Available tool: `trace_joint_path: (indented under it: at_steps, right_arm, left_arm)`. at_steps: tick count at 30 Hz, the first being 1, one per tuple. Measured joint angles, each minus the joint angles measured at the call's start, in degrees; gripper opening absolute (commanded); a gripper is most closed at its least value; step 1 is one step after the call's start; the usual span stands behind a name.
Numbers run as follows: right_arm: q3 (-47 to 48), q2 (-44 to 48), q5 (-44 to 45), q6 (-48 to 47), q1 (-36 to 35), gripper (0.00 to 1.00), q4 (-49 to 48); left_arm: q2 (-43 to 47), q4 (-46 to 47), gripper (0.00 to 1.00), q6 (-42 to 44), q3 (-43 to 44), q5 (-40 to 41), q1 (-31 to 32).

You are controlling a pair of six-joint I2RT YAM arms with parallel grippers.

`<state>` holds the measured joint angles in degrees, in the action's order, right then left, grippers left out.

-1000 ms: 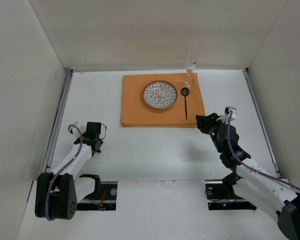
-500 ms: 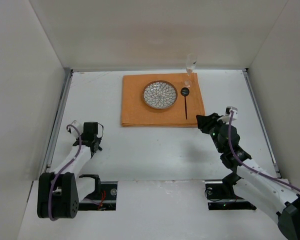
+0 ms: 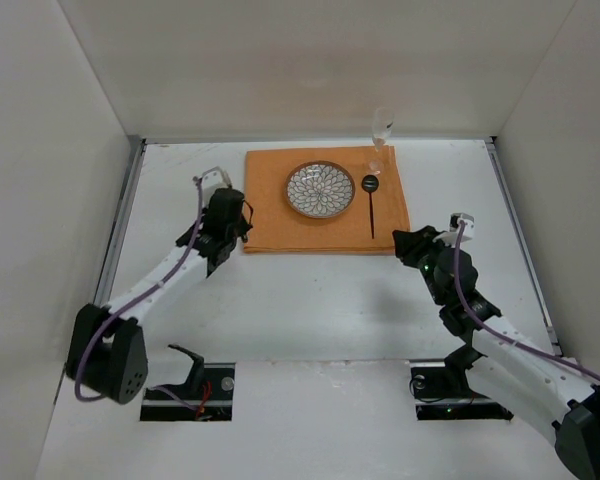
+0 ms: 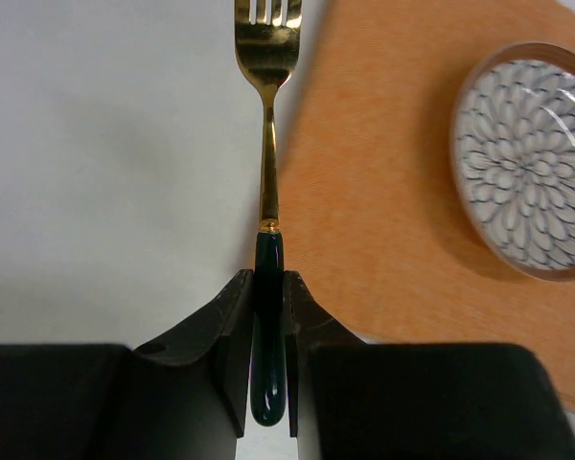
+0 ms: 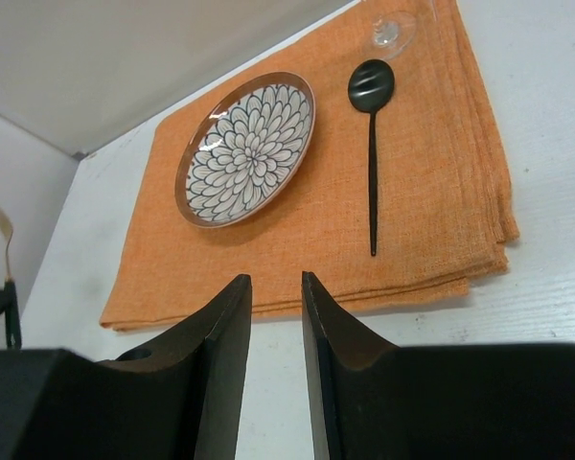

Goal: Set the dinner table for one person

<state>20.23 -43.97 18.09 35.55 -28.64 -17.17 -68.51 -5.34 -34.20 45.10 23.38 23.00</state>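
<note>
The left end effector (image 4: 267, 283) grips by its dark handle the thin, stiff, probably slippery fork (image 4: 268, 125) above the white desk (image 4: 105, 172), at the edge of the orange cloth (image 4: 383, 220); the right end effector (image 5: 276, 287) is slightly open, empty.

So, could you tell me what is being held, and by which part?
Left end effector grips the fork by its dark handle; right end effector holds nothing.
</note>
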Motion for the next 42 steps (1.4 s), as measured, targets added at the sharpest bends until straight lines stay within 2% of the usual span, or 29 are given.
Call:
trace_joint_path:
  at_steps: [5,9,14,28,34,37,42]
  right_arm:
    - [0.0,-0.74,0.66,-0.26,-0.09,0.33,0.0]
    - [0.0,-1.18,1.42,-0.7,-0.87,0.33,-0.04]
    - [0.13,-1.49,2.23,-1.29,-1.46,0.33,-0.04]
    - [0.7,-2.25,2.99,-1.77,-2.21,0.34,-0.07]
    - [0.74,-3.02,2.99,-1.99,-2.29,0.34,-0.04]
    - [0.74,-2.99,3.02,-2.19,-2.43,0.36,-0.04]
    - [0.74,-2.99,3.13,-2.34,-2.56,0.37,-0.07]
  left_arm:
    - [-15.87,6.03,0.01,7.72,12.33,-6.6,2.4]
    - [-26.03,7.93,0.01,11.54,18.08,-12.39,1.57]
    - [-34.58,8.55,0.02,13.73,21.62,-16.39,0.11]
    - [-40.68,8.94,0.02,14.43,23.28,-17.25,-0.5]
    - [-42.38,8.92,0.06,14.45,24.09,-17.05,-0.48]
    - [-42.45,8.96,0.12,14.45,24.68,-16.41,-0.44]
    - [-42.42,8.83,0.33,14.69,24.7,-14.73,-0.17]
